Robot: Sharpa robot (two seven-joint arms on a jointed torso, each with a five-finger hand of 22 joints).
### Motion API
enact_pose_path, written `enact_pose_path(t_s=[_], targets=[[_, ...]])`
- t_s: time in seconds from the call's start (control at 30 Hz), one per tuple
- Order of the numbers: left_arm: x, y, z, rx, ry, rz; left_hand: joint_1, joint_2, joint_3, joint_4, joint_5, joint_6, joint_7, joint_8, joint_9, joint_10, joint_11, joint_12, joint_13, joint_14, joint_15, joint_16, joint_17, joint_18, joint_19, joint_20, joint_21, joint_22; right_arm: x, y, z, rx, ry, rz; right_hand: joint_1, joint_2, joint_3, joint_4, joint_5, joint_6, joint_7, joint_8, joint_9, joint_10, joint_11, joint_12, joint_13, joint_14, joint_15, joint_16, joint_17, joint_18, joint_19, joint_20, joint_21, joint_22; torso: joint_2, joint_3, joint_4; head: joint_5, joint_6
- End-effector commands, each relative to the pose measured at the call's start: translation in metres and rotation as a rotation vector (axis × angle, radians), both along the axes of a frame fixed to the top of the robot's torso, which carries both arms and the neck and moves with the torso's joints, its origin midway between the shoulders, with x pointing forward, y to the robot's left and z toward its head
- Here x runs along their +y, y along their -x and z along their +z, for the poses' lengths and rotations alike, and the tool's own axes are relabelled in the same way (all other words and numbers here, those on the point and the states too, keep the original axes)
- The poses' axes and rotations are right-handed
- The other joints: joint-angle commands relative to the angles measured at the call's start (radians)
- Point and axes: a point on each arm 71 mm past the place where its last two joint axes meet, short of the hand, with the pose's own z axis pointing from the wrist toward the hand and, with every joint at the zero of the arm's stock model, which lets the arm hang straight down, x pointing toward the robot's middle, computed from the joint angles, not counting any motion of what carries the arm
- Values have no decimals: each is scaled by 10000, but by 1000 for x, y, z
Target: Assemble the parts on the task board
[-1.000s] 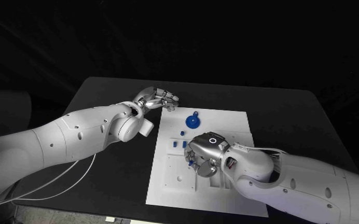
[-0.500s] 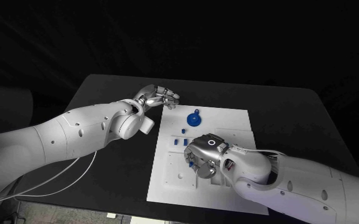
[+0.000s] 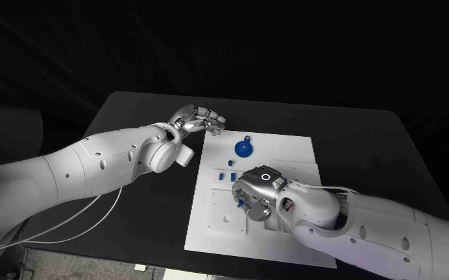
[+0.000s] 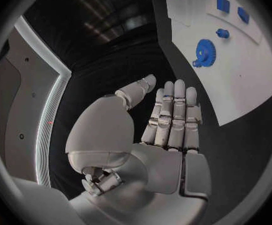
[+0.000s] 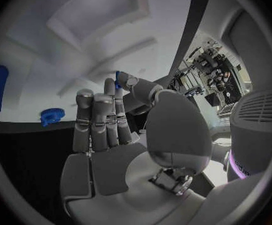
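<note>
Black tabletop point(image 3: 374, 144) carries the white task board point(image 3: 290, 150) at its centre, and dark room lies behind it. Taking the board as a clock face in the head view, the right hand point(image 3: 254, 192) hangs over the middle, pinching a small blue part point(image 5: 118, 78) between thumb and a fingertip, the other fingers curled. The left hand point(image 3: 194, 121) waits off the board's corner at about eleven o'clock, fingers straight and close together, holding nothing. A blue gear point(image 3: 242, 149) lies near twelve o'clock; two small blue blocks point(image 3: 226, 177) sit at about ten. By my reading, the step in hand is seating the pinched part into a slot beneath the right hand. The next move likely calls for lowering it squarely, then letting go.
</note>
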Motion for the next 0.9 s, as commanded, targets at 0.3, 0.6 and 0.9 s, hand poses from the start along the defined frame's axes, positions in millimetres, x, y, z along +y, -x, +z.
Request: enact_pose_path(t_s=[0.3, 0.6, 0.9], targets=[[-3, 1, 1, 2, 146, -179, -55, 51, -53, 22, 33, -105, 12, 31, -21, -78, -17, -28, -21, 7, 41, -82, 28, 68, -12, 68, -45, 22, 3, 1, -1, -170, 250, 103, -21, 115, -2, -71, 45, 98, 5, 31, 18, 112, -8, -37, 20, 3, -46, 36, -10, 214, 31, -73, 52, 197, -3, 8, -8, -38, 34], [-3, 1, 0, 26, 151, -212, -53, 51, -55, 21, 32, -108, 13, 32, -23, -81, -17, -28, -23, 7, 43, -91, 36, 68, -15, 69, -50, 24, 6, 3, -6, 35, 461, 244, -29, 114, -4, -78, 46, 100, 4, 29, 20, 114, -8, -41, 23, 5, -47, 38, -10, 214, 33, -73, 55, 197, -1, 2, -7, -44, 22], [-3, 1, 0, 30, 147, -206, -52, 48, -58, 19, 30, -110, 13, 34, -24, -83, -16, -28, -26, 5, 44, -102, 44, 68, -18, 70, -56, 27, 9, 6, -11, 213, 537, 326, -62, 104, -15, -99, 76, 105, 4, 22, 25, 114, -7, -56, 30, 7, -46, 40, -12, 214, 30, -71, 57, 196, -2, 4, 0, -41, -4]])
